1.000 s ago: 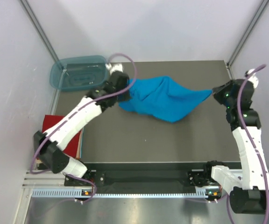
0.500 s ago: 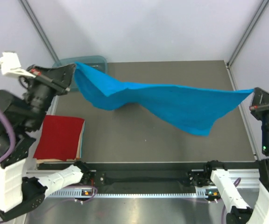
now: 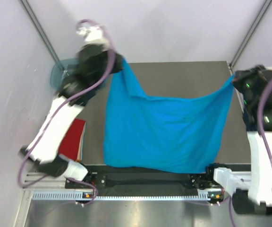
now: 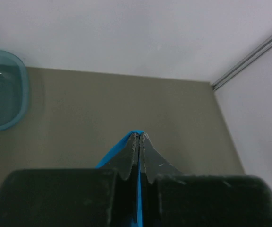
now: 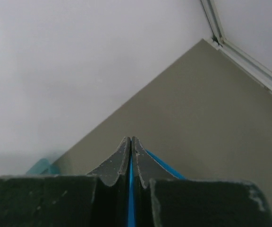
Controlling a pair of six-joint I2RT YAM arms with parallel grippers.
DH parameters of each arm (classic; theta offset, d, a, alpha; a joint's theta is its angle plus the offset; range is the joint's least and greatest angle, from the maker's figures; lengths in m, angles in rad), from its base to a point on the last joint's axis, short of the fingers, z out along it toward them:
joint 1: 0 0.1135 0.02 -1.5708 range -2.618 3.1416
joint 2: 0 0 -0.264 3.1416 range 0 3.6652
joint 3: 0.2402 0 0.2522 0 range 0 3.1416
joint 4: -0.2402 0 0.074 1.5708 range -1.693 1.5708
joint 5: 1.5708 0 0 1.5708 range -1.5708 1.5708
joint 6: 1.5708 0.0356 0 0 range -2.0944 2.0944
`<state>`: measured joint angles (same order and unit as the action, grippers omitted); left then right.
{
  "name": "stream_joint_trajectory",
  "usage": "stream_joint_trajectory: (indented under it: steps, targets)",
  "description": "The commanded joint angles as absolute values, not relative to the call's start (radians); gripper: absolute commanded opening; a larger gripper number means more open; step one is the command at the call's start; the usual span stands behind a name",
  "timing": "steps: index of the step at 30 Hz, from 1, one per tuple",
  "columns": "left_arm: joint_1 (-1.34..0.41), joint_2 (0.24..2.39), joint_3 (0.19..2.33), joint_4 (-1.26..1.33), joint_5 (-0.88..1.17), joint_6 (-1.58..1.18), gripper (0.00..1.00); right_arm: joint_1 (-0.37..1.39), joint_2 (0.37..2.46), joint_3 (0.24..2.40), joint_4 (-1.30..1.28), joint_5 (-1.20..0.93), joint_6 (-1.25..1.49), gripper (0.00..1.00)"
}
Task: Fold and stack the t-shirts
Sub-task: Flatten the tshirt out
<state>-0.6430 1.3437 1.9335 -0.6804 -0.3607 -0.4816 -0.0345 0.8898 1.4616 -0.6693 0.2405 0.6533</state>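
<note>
The turquoise-blue t-shirt (image 3: 164,132) hangs spread out between both arms, lifted above the dark table (image 3: 183,75). My left gripper (image 3: 119,61) is shut on its upper left corner; the left wrist view shows blue cloth (image 4: 112,156) pinched at the tips of that gripper (image 4: 139,137). At the far right my right gripper (image 3: 234,79) holds the upper right corner. A thin blue strip (image 5: 162,165) runs between the closed fingers of that gripper (image 5: 131,140) in the right wrist view. The red t-shirt (image 3: 72,139), folded flat, lies at the table's left edge, partly hidden by the left arm.
A translucent blue-green tub (image 3: 60,75) stands at the back left corner, partly behind the left arm; it also shows as a tub (image 4: 4,90) in the left wrist view. White walls and metal frame posts (image 3: 249,33) enclose the table.
Both arms have risen and drawn apart, pulling the blue t-shirt from a bunched shape held above the table into a wide hanging sheet. The left arm swung to the far left and back again.
</note>
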Motion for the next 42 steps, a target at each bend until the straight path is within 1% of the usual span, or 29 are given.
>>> stream_joint_trajectory:
  steps: [1, 3, 4, 6, 7, 8, 10, 14, 17, 18, 20, 21, 22, 23, 24, 25, 26, 27, 28, 30, 34, 35, 36, 38, 39, 40, 42]
  targets:
    - [-0.618, 1.587, 2.021, -0.620, -0.382, -0.436, 0.00, -0.028, 1.035, 1.417, -0.415, 0.232, 0.626, 0.00]
    - [-0.557, 1.731, 2.121, -0.623, -0.356, -0.486, 0.00, -0.028, 1.141, 1.472, -0.318, 0.207, 0.614, 0.00]
    - [-0.533, 1.773, 2.223, -0.606, -0.338, -0.508, 0.00, -0.028, 1.222, 1.512, -0.304, 0.204, 0.608, 0.00]
    - [-0.473, 1.848, 2.291, -0.548, -0.347, -0.549, 0.00, -0.029, 1.303, 1.633, -0.263, 0.180, 0.574, 0.00]
    - [-0.453, 1.861, 2.325, -0.485, -0.339, -0.557, 0.00, -0.034, 1.368, 1.673, -0.255, 0.166, 0.568, 0.00]
    - [-0.431, 1.868, 2.339, -0.459, -0.315, -0.567, 0.00, -0.043, 1.396, 1.759, -0.261, 0.152, 0.555, 0.00]
    - [-0.373, 1.859, 2.356, -0.420, -0.279, -0.620, 0.00, -0.055, 1.437, 1.840, -0.281, 0.129, 0.542, 0.00]
    - [-0.342, 1.778, 2.350, -0.325, -0.145, -0.676, 0.00, -0.071, 1.395, 1.992, -0.313, 0.153, 0.473, 0.00]
    - [-0.342, 1.654, 2.307, -0.307, -0.118, -0.696, 0.00, -0.074, 1.326, 2.002, -0.331, 0.164, 0.439, 0.00]
    - [-0.344, 1.623, 2.239, -0.298, -0.111, -0.696, 0.00, -0.074, 1.297, 1.993, -0.339, 0.164, 0.434, 0.00]
    - [-0.344, 1.519, 2.134, -0.255, -0.069, -0.712, 0.00, -0.074, 1.264, 1.919, -0.367, 0.182, 0.411, 0.00]
    - [-0.344, 1.482, 2.011, -0.242, -0.048, -0.718, 0.00, -0.074, 1.223, 1.872, -0.368, 0.198, 0.407, 0.00]
    - [-0.344, 1.447, 1.946, -0.235, -0.032, -0.725, 0.00, -0.074, 1.200, 1.814, -0.370, 0.216, 0.405, 0.00]
    - [-0.345, 1.372, 1.875, -0.229, -0.017, -0.747, 0.00, -0.075, 1.175, 1.693, -0.377, 0.251, 0.406, 0.00]
    - [-0.347, 1.333, 1.727, -0.215, -0.005, -0.761, 0.00, -0.075, 1.125, 1.633, -0.386, 0.267, 0.413, 0.00]
    - [-0.353, 1.297, 1.650, -0.204, 0.027, -0.771, 0.00, -0.075, 1.099, 1.511, -0.411, 0.282, 0.434, 0.00]
    - [-0.356, 1.229, 1.575, -0.198, 0.038, -0.781, 0.00, -0.077, 1.071, 1.453, -0.428, 0.313, 0.449, 0.00]
    - [-0.359, 1.197, 1.443, -0.213, 0.040, -0.785, 0.00, -0.077, 1.025, 1.401, -0.446, 0.325, 0.466, 0.00]
    - [-0.365, 1.166, 1.380, -0.225, 0.025, -0.785, 0.00, -0.077, 1.003, 1.303, -0.468, 0.331, 0.489, 0.00]
    - [-0.364, 1.091, 1.217, -0.248, 0.021, -0.782, 0.00, -0.077, 0.948, 1.218, -0.492, 0.342, 0.508, 0.00]
    - [-0.365, 1.016, 1.037, -0.432, 0.043, -0.746, 0.00, -0.078, 0.897, 1.037, -0.598, 0.360, 0.566, 0.00]
    - [-0.365, 0.976, 0.997, -0.452, 0.049, -0.753, 0.00, -0.078, 0.893, 1.010, -0.612, 0.348, 0.578, 0.00]
    - [-0.365, 0.953, 0.914, -0.469, 0.054, -0.756, 0.00, -0.078, 0.897, 0.981, -0.620, 0.321, 0.586, 0.00]
    - [-0.365, 0.870, 0.830, -0.514, 0.052, -0.788, 0.00, -0.083, 0.916, 0.910, -0.662, 0.235, 0.615, 0.00]
    - [-0.365, 0.844, 0.754, -0.517, 0.064, -0.798, 0.00, -0.083, 0.929, 0.881, -0.670, 0.203, 0.623, 0.00]
    - [-0.365, 0.795, 0.718, -0.517, 0.083, -0.810, 0.00, -0.084, 0.931, 0.818, -0.669, 0.172, 0.641, 0.00]
    - [-0.365, 0.763, 0.641, -0.537, 0.104, -0.821, 0.00, -0.086, 0.928, 0.761, -0.664, 0.126, 0.655, 0.00]
